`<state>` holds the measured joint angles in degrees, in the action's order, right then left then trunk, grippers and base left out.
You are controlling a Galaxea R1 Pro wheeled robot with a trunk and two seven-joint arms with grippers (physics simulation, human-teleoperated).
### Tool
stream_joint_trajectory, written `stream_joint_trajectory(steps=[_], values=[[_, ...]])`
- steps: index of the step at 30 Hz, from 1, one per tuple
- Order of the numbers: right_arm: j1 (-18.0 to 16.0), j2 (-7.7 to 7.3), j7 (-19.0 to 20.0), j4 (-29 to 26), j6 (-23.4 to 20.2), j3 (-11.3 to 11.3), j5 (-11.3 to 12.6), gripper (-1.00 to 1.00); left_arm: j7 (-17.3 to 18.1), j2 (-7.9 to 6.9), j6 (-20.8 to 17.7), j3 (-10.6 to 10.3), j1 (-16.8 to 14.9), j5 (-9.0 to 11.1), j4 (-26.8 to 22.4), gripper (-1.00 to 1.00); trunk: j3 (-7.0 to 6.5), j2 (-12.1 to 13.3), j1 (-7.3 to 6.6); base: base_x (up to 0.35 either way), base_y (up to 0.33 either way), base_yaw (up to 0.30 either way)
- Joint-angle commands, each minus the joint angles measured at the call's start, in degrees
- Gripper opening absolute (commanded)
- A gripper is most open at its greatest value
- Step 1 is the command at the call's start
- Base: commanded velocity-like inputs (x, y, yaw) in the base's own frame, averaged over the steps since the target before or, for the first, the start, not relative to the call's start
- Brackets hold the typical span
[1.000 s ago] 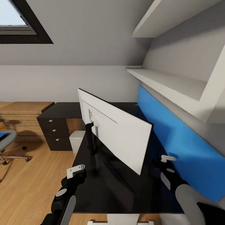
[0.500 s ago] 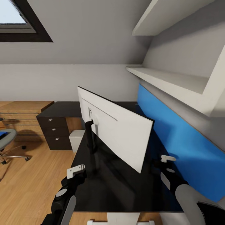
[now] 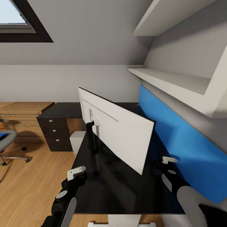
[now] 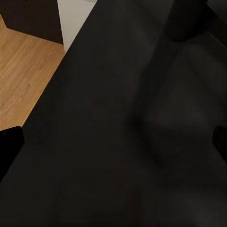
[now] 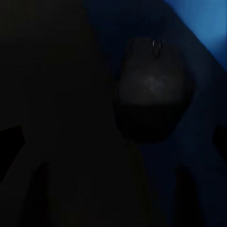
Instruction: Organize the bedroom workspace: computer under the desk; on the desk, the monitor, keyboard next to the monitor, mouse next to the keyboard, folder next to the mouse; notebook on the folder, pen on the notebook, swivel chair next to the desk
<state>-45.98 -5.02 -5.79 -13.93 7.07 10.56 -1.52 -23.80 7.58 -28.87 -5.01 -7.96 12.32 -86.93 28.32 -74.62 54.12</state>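
- Hovering over the near part of the black worktop (image 3: 126,189), the left claw (image 3: 76,171) hangs by the worktop's left edge; in the left wrist view its fingertips (image 4: 9,146) sit at the frame's two sides with a wide gap and nothing between them, so it is spread open.
- Over the worktop's right side, close to the blue wall panel (image 3: 176,142), the right claw (image 3: 169,160) is likewise spread apart and empty, as the right wrist view shows.
- The mouse (image 5: 151,101), dark and rounded, lies on the worktop in deep shadow straight ahead of the right claw, near the blue panel and untouched.
- The monitor (image 3: 116,132) stands upright on the worktop between the two arms, its pale back toward the camera, on a thin black stand (image 3: 91,138).
- The computer (image 3: 77,142), a pale box, sits on the oak floor (image 3: 31,189) beside the dark drawers (image 3: 56,132), partly under the worktop's far section.
- The swivel chair (image 3: 8,146) stands well apart on the floor, with a blue patch on its seat, likely the folder (image 3: 3,135).
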Motion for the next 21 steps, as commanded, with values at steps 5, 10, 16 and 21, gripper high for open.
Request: stream_joint_trajectory(steps=[5,10,16,21], values=[[-0.04,-0.04,-0.12,0.17,-0.04,0.19,-0.10,1.00,-0.55,-0.03,-0.14,-0.02,-0.05,0.60,-0.10,1.00,0.06,-0.04,0.00,0.000,0.000,0.000],[-0.05,-0.07,-0.29,0.21,-0.18,0.24,-0.07,1.00,-0.55,-0.06,-0.20,2.27,-0.06,0.72,-0.28,1.00,0.06,-0.04,0.00,0.000,0.000,0.000],[-0.07,-0.06,-0.35,0.22,-0.21,0.25,-0.07,1.00,-0.50,0.01,-0.27,5.54,-0.05,1.07,-0.44,1.00,0.06,-0.04,0.00,0.000,0.000,0.000],[-0.05,-0.07,-0.36,0.22,-0.21,0.25,-0.08,1.00,-0.48,-0.01,-0.24,8.02,-0.07,1.76,-0.79,1.00,0.06,-0.04,0.00,0.000,0.000,0.000]])
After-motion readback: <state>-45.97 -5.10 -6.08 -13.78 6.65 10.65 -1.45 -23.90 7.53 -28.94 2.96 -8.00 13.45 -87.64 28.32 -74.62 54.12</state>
